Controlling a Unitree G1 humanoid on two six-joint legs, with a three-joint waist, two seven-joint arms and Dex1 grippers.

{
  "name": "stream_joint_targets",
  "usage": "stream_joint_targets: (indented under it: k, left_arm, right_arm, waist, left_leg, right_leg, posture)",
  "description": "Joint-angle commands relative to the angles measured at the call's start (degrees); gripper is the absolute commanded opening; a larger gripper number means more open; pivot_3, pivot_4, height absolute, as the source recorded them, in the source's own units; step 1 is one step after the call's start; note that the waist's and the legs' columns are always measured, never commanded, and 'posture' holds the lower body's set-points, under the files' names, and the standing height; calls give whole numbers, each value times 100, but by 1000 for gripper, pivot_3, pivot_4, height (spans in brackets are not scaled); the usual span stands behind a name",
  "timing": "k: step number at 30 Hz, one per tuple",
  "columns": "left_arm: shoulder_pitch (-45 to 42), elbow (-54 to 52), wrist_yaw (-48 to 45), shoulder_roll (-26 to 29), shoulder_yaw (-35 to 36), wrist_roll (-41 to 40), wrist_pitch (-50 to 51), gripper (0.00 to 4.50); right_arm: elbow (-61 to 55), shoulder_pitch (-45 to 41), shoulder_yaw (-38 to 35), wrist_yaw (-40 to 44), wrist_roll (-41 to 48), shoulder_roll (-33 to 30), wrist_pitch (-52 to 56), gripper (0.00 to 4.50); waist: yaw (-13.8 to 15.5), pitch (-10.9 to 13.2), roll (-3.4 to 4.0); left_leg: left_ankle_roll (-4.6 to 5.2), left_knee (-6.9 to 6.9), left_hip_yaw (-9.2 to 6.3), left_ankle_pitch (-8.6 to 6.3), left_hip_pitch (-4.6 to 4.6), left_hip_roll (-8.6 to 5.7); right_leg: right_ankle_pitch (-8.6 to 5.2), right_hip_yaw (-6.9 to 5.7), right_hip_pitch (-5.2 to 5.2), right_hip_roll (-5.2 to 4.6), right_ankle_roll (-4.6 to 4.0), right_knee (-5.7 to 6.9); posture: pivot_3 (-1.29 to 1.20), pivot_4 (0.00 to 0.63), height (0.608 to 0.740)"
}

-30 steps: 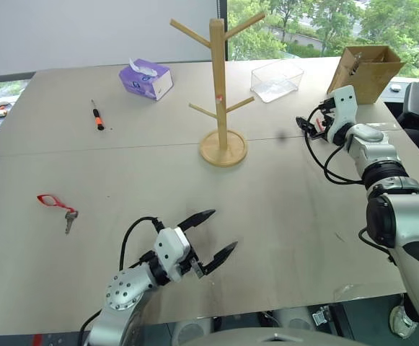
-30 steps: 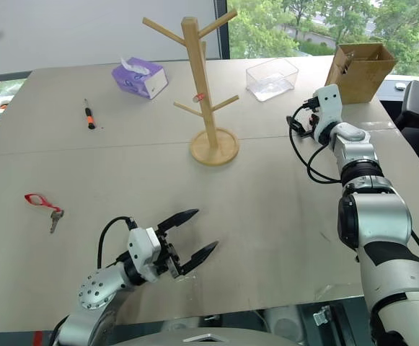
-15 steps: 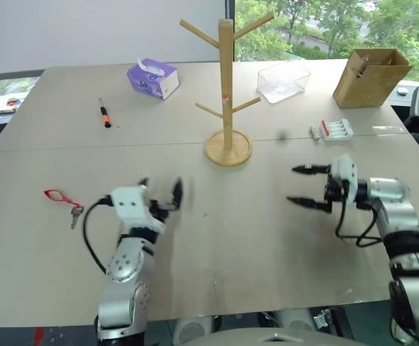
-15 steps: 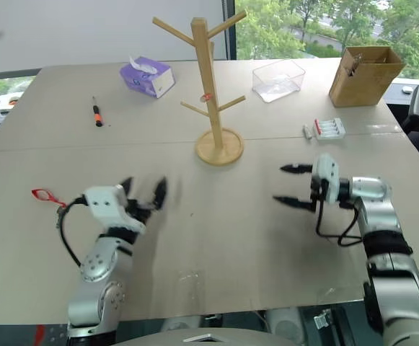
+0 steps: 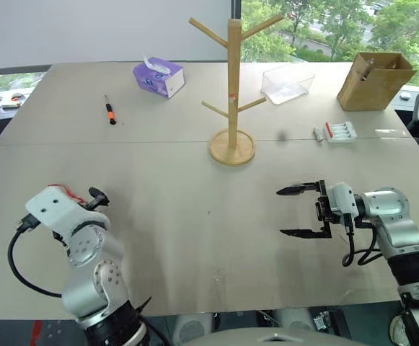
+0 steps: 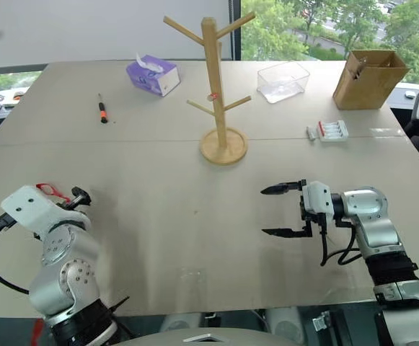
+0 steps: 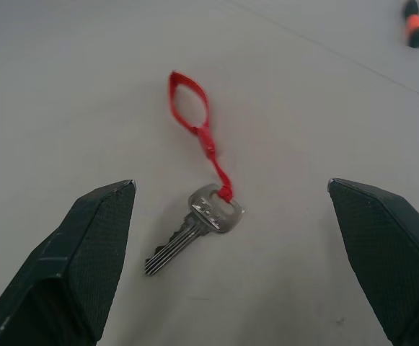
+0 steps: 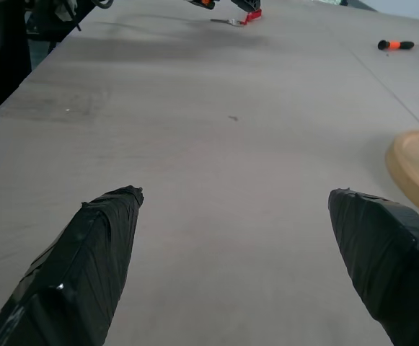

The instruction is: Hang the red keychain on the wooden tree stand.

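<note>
While our left gripper (image 7: 232, 267) hangs wide open over the thin red keychain (image 7: 198, 176) with its silver key, the strap runs lengthwise away from the fingers. Our right gripper (image 5: 300, 212), also open, sits well apart, nearer the light-wood tree stand (image 5: 233, 86).

Red keychain (image 7: 192, 115) just ahead of the left gripper (image 7: 245, 267): thin woven-looking fabric strap, matt, w/ a shiny silver metal key (image 7: 195, 225). Gripper fingers (image 7: 86, 252) are black, matt, finely textured plastic/rubber. Table (image 5: 195, 216) under it is smooth, matt, pale gray w/ faint scuffs. Wooden tree stand (image 5: 233, 86), past the right gripper (image 5: 296, 211), is light unfinished-looking wood, smooth. Farther off: clear glossy plastic box (image 5: 287, 83), brown cardboard box (image 5: 376, 78).
</note>
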Motion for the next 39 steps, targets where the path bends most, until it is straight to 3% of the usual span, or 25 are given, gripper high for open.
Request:
stream_joint_targets:
  k: [1, 10, 23, 39]
  left_arm:
    - [-356, -235, 468, -6, 158, 225, 306, 4423]
    - [-1112, 308, 835, -34, 477, 385, 540, 4423]
    - [-1858, 1662, 897, 632, 812, 665, 618, 4423]
    - [-1972, 2544, 733, 818, 841, 636, 169, 4423]
  right_arm:
    - [98, -114, 6, 104, 74, -5, -150, 4434]
    - [92, -109, 31, -1, 52, -39, -237, 4434]
    - [-177, 131, -32, -1, 235, -116, -195, 4434]
    - [-317, 209, -38, -171, 227, -112, -134, 4434]
  waist:
    - [9, -2, -3]
    - [7, 0, -6]
    - [9, 0, -12]
    - [12, -2, -16]
  left_leg:
    - [-3, 0, 0, 2, 0, 0]
    - [-6, -2, 1, 4, 0, 0]
    - [-11, -2, 0, 6, 0, 0]
    - [-14, -2, 0, 8, 0, 0]
  right_leg:
    - [0, 0, 0, 0, 0, 0]
    - [0, 0, 0, 1, 0, 1]
    - [1, -4, 0, -1, 0, 2]
    - [1, -5, 0, -4, 0, 3]
  posture:
    - [0, 150, 740]
    - [0, 150, 740]
    - [0, 150, 740]
    - [0, 150, 740]
